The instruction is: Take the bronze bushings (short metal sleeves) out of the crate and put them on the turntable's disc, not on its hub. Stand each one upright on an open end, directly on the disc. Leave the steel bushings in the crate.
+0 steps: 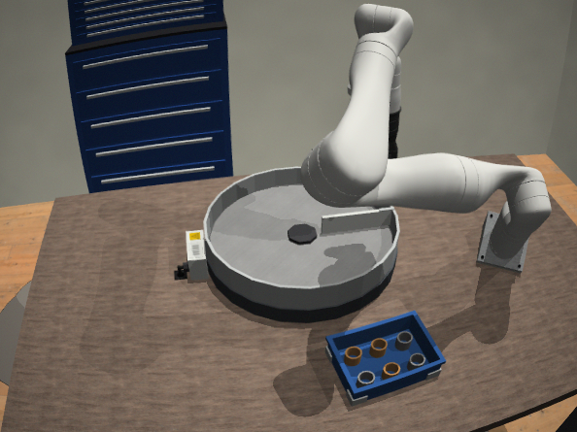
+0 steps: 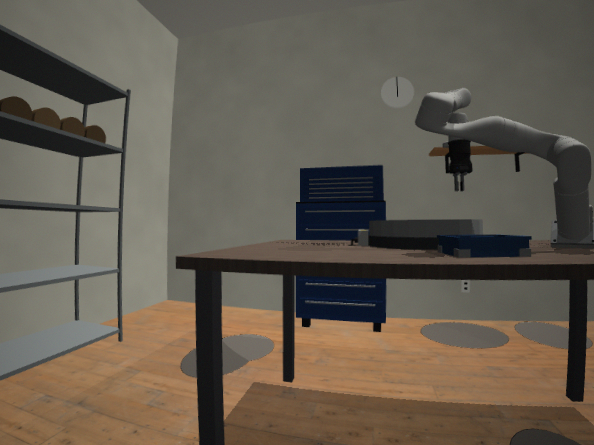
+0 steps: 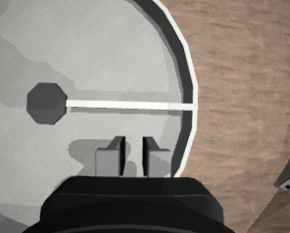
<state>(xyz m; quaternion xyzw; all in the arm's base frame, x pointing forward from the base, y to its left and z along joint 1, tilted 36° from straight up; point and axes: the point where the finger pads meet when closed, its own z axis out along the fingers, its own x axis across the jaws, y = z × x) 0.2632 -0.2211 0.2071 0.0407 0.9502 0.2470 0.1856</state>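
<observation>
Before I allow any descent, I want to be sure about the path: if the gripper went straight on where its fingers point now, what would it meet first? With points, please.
Probably the turntable's disc (image 1: 253, 261) (image 3: 113, 54), below the gripper (image 2: 459, 189) (image 3: 133, 150); depth is unclear, so the divider or rim could be close.
</observation>
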